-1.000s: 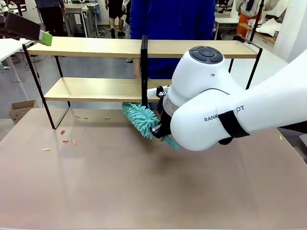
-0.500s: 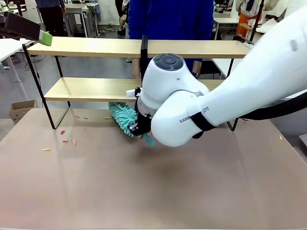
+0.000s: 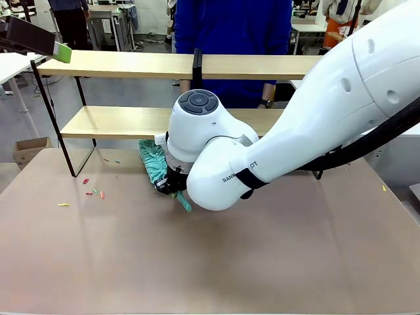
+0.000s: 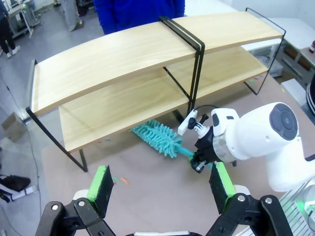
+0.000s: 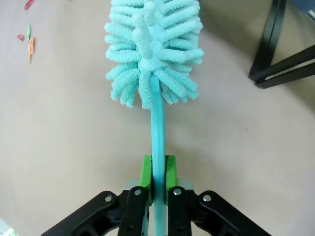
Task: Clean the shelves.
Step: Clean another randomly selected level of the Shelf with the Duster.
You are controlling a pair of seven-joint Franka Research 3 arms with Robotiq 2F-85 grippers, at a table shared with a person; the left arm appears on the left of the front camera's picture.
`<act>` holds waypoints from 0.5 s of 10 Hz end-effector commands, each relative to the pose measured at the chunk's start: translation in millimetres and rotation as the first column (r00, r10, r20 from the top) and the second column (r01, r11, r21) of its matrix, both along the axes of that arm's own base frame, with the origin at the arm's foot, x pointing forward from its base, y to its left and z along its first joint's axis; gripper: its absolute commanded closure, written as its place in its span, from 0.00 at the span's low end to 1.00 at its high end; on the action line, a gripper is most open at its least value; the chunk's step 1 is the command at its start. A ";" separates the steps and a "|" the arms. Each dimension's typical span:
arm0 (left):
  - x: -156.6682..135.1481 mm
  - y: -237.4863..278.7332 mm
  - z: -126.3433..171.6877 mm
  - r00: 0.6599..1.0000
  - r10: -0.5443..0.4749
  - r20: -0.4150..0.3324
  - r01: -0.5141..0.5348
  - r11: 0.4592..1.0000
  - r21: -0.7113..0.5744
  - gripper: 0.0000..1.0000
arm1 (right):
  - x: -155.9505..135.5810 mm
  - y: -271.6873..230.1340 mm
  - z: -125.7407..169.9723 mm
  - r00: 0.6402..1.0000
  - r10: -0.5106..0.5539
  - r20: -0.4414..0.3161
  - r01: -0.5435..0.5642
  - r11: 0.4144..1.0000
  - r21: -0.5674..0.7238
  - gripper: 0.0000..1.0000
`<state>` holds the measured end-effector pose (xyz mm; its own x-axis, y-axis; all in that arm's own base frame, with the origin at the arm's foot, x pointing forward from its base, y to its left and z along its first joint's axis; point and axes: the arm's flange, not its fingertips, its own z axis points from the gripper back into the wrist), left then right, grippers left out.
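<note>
Right end effector point(image 5: 157, 179) clamped; left end effector point(image 4: 162, 184) spread.

The two-board light-wood shelves in a thin black frame point(image 3: 131, 121) stood at the far side of the beige-pink tabletop point(image 3: 197, 262). A teal fluffy duster point(image 3: 154, 163) was held in the right gripper under the lower board, left of the centre post. Small coloured scraps point(image 3: 93, 192) lay on the tabletop further left.

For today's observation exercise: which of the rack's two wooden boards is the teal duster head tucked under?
The lower board: the duster sits just beneath its front edge, while the upper board lies well above it.
</note>
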<state>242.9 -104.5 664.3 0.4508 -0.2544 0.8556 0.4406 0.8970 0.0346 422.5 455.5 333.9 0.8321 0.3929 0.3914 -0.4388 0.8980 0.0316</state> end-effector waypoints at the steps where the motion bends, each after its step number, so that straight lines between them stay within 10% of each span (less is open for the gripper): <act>1: -0.6 0.6 0.6 1.000 0.000 0.002 0.000 1.000 -0.003 0.00 | 6.7 9.7 3.0 1.000 0.003 0.002 -0.003 1.000 0.015 0.88; 5: -0.6 0.6 0.6 1.000 0.000 0.002 0.000 1.000 -0.003 0.00 | 20.2 27.6 14.4 0.998 0.060 -0.019 -0.059 0.997 0.058 0.88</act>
<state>242.8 -104.4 664.3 0.4507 -0.2543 0.8557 0.4406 0.8970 0.0345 433.3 473.2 344.6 0.8296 0.3931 0.3965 -0.4575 0.8857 0.0791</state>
